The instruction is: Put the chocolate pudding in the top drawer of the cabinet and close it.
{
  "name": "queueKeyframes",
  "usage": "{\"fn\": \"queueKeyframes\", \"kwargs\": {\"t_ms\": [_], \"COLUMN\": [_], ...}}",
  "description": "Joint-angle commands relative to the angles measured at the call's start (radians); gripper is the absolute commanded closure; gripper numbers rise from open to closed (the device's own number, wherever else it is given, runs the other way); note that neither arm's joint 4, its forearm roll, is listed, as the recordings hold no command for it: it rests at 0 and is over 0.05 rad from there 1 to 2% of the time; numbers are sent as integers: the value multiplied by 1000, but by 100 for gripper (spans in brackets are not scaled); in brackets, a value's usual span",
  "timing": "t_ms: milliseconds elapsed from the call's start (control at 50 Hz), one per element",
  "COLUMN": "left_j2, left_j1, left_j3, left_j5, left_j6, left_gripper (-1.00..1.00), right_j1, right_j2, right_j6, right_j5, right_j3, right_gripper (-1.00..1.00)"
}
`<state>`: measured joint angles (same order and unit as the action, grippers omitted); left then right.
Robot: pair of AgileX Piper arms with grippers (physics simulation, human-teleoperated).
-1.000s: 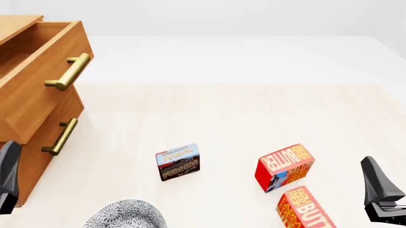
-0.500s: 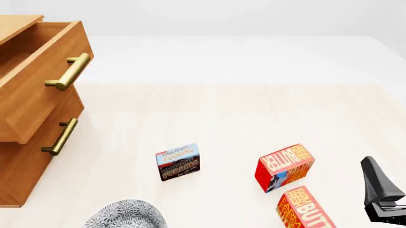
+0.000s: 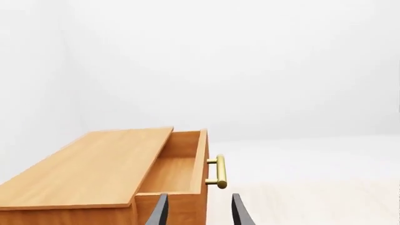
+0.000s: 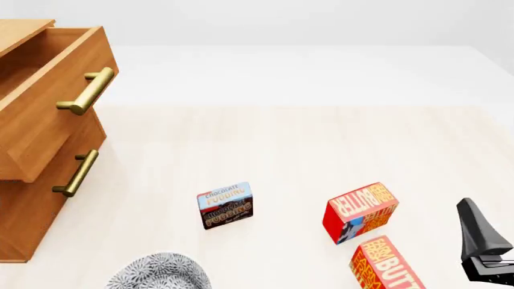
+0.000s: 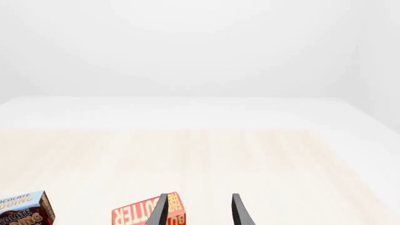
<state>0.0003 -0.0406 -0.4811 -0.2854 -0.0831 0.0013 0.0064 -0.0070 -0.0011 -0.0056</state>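
Drawer (image 4: 48,90) stands open; pudding (image 4: 226,205) unpicked, ahead-left of the right tool (image 5: 198,212). Both tools, left (image 3: 198,212) included, gape narrowly, empty. Next: grasp pudding.

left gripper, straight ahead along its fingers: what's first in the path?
Probably the top drawer. The left gripper is open, and between its fingertips shows the near end of the drawer's front panel, with the brass handle just beside that line. Depth is unclear from the wrist view alone.
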Motion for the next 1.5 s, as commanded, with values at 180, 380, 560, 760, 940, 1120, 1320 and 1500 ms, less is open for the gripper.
{"fn": "queueKeyframes", "kwargs": {"t_ms": [180, 380, 560, 760, 940, 1120, 1320, 1500], "left_j2": [3, 87, 135, 198, 237, 288, 361, 434], "left_j1": [18, 13, 28, 41, 62, 52, 59, 64], "left_j3": [-89, -158, -233, -301, -374, -457, -517, -584], "left_j5": [-63, -67, -85, -97, -145, -176, -211, -255], "left_j6": [2, 56, 42, 37, 18, 8, -24, -15], "left_gripper": [-100, -100, -100, -100, -100, -100, -100, -100], "right_j1": [0, 0, 0, 0, 0, 0, 0, 0], "right_j2": [0, 0, 0, 0, 0, 0, 0, 0], "right_j6": [0, 0, 0, 0, 0, 0, 0, 0], "right_j5": [0, 0, 0, 0, 0, 0, 0, 0], "right_j3": [0, 0, 0, 0, 0, 0, 0, 0], "right_gripper": [-100, -100, -100, -100, -100, -100, -100, -100]}}
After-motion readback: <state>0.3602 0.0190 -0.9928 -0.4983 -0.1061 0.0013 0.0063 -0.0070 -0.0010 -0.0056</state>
